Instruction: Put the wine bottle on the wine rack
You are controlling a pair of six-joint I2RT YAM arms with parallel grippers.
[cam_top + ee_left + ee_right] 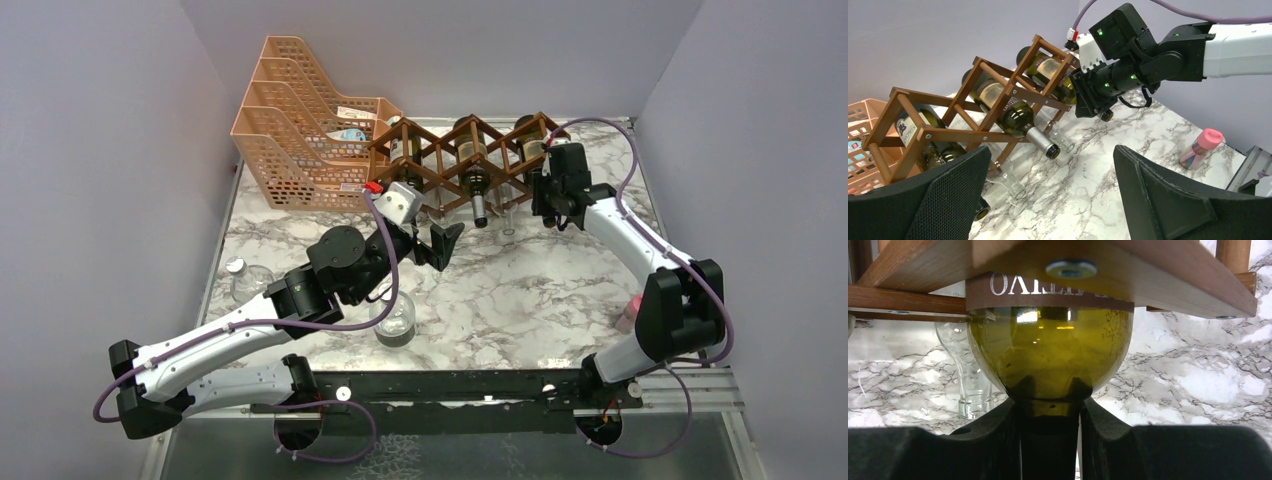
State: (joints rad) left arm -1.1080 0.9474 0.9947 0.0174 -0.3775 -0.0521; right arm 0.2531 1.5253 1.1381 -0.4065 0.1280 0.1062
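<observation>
The dark olive-green glass wine bottle (1050, 355) lies in the rightmost diamond opening of the reddish-brown wooden lattice wine rack (955, 134), which stands at the 12 o'clock end of the white-grey marbled tabletop (520, 290). Seen from above, the bottle's long axis runs from 12 to 6 o'clock. Its base is deep in the rack at 12 and its neck juts out at 6, toward the arm bases.

The right pincer (1049, 410) meets it from above and the 3 o'clock side, across that axis. Its two black fingers are pinching the neck just below the rounded shoulder, and a wooden slat crosses right above the label. The left pincer (440, 243) hangs spread wide and empty, well apart at roughly 8 o'clock from the bottle. It faces the rack's two other green bottles, so the right arm is plainly the nearer one.

The bottle looks seated, or close to it. Any further push probably has to run along that same line. A last nudge would go toward 12, and a release and retreat would go back up and toward 3. A sideways pull could drag the neck against the slats.
</observation>
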